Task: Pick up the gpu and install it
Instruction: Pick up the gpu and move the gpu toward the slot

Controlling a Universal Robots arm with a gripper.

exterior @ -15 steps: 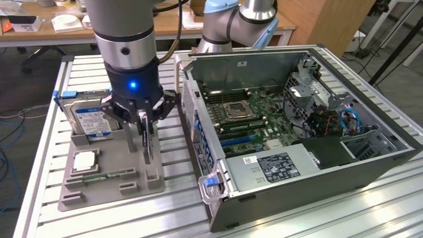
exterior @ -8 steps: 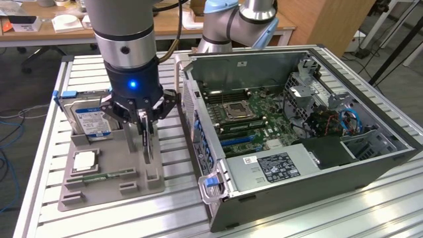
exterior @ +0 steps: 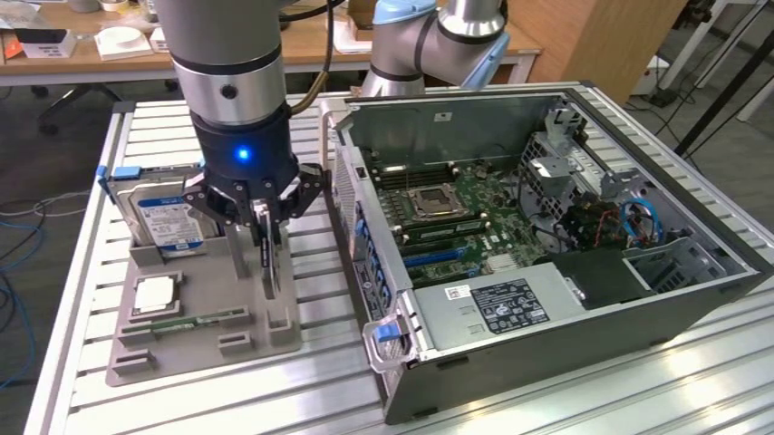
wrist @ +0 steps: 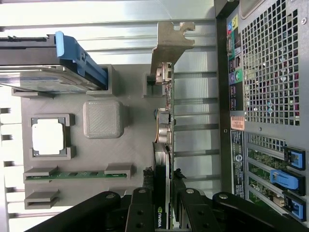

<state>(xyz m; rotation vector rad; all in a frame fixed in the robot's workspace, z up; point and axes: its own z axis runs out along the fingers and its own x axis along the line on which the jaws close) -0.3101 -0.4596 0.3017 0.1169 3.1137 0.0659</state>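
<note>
Pincer (wrist: 163, 195) fingers pinched the upper edge of the gpu (wrist: 162, 140), which hung on edge above the grey holder tray (wrist: 130, 159) on the surface, beside the open computer case (exterior: 545, 381). You had the grasp made; lifting out was done, installation was not yet done. Your arm hung vertically, wrist pointing straight down.

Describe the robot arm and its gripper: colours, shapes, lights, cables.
The arm ends in a smooth silver-grey cylinder above a black collar. The gripper is black, with a glowing blue light on its body and angular linkage fingers. A dark cable runs alongside. Farther back, its joints carry light-blue caps.
</note>
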